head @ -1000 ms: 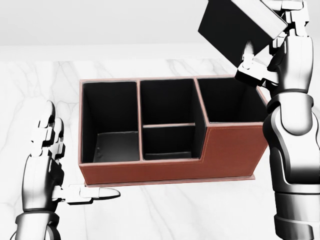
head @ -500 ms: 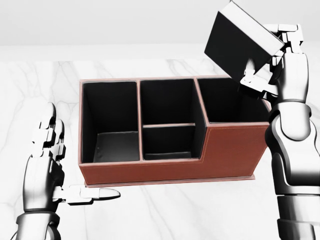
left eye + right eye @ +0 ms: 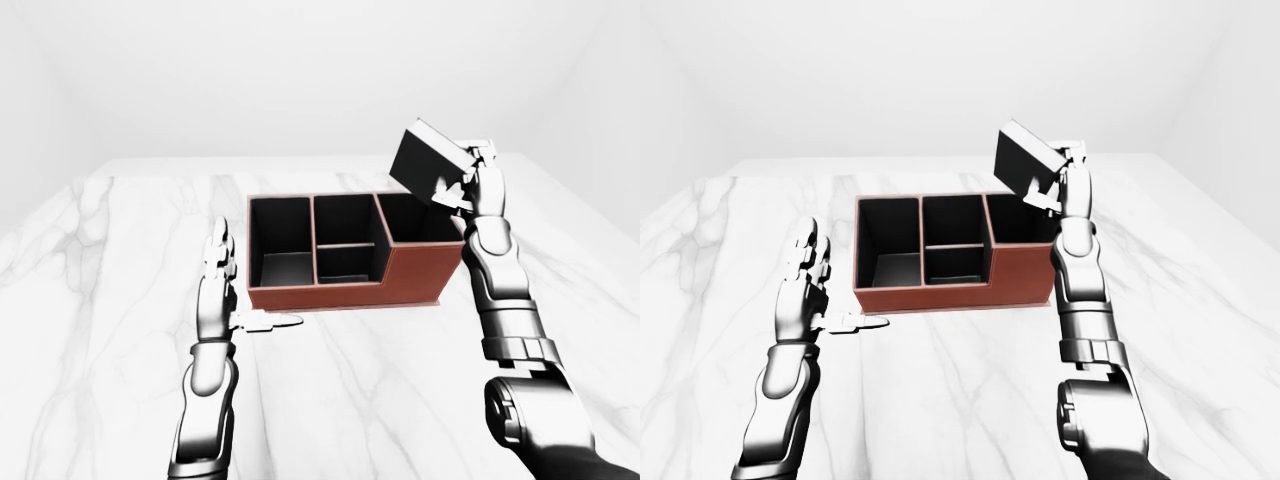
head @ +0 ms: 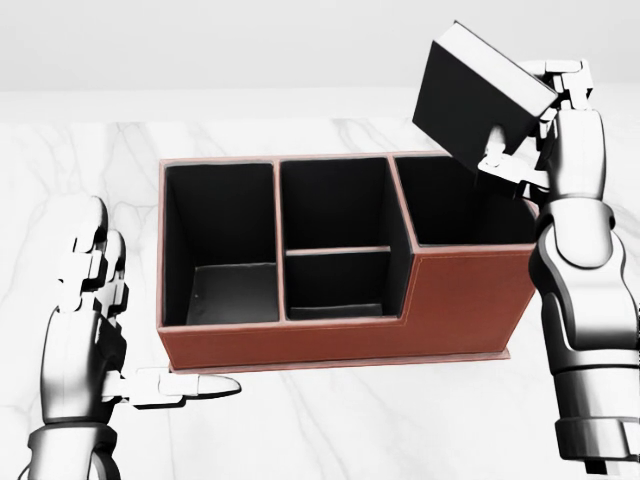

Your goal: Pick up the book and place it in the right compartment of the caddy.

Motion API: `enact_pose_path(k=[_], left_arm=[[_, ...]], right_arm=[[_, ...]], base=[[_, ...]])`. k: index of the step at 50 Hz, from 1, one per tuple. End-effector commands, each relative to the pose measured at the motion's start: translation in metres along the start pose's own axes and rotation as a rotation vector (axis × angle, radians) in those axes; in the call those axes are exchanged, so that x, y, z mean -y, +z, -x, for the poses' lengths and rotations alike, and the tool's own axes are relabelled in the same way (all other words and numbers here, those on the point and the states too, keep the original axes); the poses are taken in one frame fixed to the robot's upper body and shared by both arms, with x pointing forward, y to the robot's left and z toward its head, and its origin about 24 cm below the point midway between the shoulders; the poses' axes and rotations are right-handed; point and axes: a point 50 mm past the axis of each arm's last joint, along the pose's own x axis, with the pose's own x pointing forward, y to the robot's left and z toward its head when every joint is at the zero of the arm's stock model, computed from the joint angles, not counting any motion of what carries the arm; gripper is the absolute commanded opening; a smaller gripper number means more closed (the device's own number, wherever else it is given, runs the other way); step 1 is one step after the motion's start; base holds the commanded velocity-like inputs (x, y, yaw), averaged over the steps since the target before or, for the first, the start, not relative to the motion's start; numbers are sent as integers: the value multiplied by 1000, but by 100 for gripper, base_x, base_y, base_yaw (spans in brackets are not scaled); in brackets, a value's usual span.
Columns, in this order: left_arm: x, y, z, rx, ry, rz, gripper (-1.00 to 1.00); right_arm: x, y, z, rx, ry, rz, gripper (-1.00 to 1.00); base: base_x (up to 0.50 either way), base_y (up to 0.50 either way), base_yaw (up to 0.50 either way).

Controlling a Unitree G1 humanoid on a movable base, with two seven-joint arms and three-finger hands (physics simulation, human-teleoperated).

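Note:
A black book (image 4: 478,92) with a pale page edge hangs tilted above the right compartment (image 4: 462,200) of the brown caddy (image 4: 440,305). My right hand (image 4: 535,120) is shut on the book's lower right corner, near the top right of the head view. The caddy stands on the marble table (image 4: 350,420), with a tall right bin, two small middle bins and a left bin, all showing dark insides. My left hand (image 4: 120,330) stands open to the left of the caddy, thumb pointing toward its lower left corner, holding nothing.
The white marble table (image 3: 100,260) stretches wide on both sides of the caddy. A plain white wall (image 3: 300,70) rises beyond the table's far edge. No other objects show.
The right hand has moved down slightly with the book, which now sits a little lower over the right compartment. The left hand has shifted slightly left. The caddy has not moved.

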Motion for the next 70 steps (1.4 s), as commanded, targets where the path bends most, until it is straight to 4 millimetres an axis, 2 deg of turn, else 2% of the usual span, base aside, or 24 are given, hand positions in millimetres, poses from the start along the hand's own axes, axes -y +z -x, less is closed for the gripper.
enact_pose_path(k=[1,2,4,5,8,21,24,36,53,54,56,62,70], left_arm=[[0,1,1,4,-2,2,100],[0,2,1,6,-3,2,100],[0,1,1,2,-3,2,100],[-1,1,1,4,-3,2,100],[0,-1,1,-4,-3,1,100],[0,-5,0,-23,-4,0,100],[0,-5,0,-21,-3,0,100],[-1,-7,0,-28,-1,-1,100],[0,-6,1,-26,-2,-1,100],[0,-6,0,-26,-2,-1,100],[0,-6,1,-24,-3,-1,100],[-1,-6,0,-26,-3,-1,100],[-1,-7,0,-30,-3,-1,100]], right_arm=[[3,7,-8,31,-23,-60,-100],[2,-3,-6,31,-23,-58,-100],[3,5,-10,29,-23,-56,-100],[1,-3,-8,29,-23,-56,-100],[2,6,-12,27,-20,-53,-100],[7,3,-18,16,-34,-38,-100],[6,-6,-16,2,-34,-30,-100],[11,-22,-15,-61,-47,-12,-100],[15,-26,-5,-46,-50,-15,-100],[14,-37,-2,-87,-50,-13,-100],[15,-27,-4,-47,-46,-14,-100],[15,-41,-2,-110,-48,-3,-100],[16,-47,-4,-145,-51,7,-100]], base=[[0,0,0],[0,0,0],[0,0,0],[0,0,0],[0,0,0],[0,0,0],[0,0,0],[0,0,0],[0,0,0],[0,0,0],[0,0,0],[0,0,0],[0,0,0]])
